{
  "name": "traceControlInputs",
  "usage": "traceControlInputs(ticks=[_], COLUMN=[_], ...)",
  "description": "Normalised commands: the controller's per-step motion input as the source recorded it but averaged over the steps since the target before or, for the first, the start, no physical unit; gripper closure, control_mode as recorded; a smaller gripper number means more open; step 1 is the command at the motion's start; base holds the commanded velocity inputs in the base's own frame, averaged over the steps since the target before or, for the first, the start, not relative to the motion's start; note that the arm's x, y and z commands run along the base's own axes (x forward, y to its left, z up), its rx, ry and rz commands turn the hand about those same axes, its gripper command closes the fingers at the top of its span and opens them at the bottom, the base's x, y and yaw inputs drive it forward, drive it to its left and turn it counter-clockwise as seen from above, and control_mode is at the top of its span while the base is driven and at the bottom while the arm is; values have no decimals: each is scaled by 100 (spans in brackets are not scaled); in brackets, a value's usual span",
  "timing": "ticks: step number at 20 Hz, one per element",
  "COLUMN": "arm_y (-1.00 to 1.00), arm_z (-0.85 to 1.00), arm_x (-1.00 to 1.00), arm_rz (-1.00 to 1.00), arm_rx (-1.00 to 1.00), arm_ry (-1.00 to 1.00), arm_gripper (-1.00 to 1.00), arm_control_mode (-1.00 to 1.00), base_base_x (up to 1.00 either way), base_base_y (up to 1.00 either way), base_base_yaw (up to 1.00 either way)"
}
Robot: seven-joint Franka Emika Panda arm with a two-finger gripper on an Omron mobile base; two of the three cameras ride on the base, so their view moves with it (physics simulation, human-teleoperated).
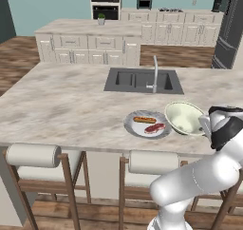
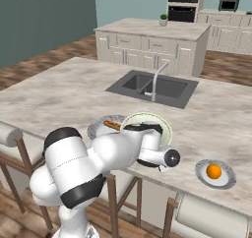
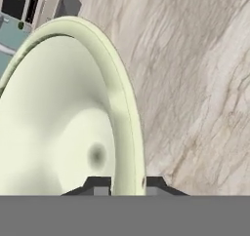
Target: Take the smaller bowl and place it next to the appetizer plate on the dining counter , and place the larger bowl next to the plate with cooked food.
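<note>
On the dining counter [image 1: 61,105], just beside the plate with cooked food [image 1: 147,124], the larger bowl [image 1: 185,118] sits tilted, its open face turned away from the sink side, its near rim at the robot's wrist. In the hand view the gripper [image 3: 128,185] straddles the bowl's rim: one dark fingertip lies inside the wall, the other outside, the jaws narrow and pinched on that thin rim, so the bowl appears held rather than free. The relation that governs the coming move is this: the bowl lies directly ahead of the fingers, its wall running edge-on between them, and the cooked-food plate is immediately to the bowl's left in the left base view, nearly touching. Judged from this, the bowl is about at its target; what remains is to settle it onto its foot and release by opening the jaws and drawing back along the rim line, not sideways, lest the bowl be dragged onto the plate. The appetizer plate [image 2: 215,173] with its orange fruit stands well apart to the right, near the counter edge; no bowl is visible beside it. The surface is beige marble-patterned, level, with a grey sink [image 1: 142,80] and faucet [image 1: 154,72] beyond the bowl, and padded stools [image 1: 33,155] along the near edge. Behind lie a cabinet island and wall ovens.
</note>
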Motion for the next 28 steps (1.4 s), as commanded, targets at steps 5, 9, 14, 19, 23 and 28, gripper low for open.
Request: traceControlInputs(ticks=[5,9,14,19,23,28], arm_y=[40,19,-1,-1,-10,3], arm_z=[0,10,53,83,100,70], arm_x=[13,21,-37,-44,-59,-58], arm_rz=[0,0,0,0,0,-19], arm_rx=[-11,-3,0,0,-9,-40], arm_ry=[8,7,-2,-4,0,22], arm_gripper=[-100,-100,-100,-100,-100,-100], arm_control_mode=[-100,-100,-100,-100,-100,-100], base_base_x=[0,0,0,0,0,0], base_base_y=[0,0,0,0,0,0], base_base_yaw=[0,0,0,0,0,0])
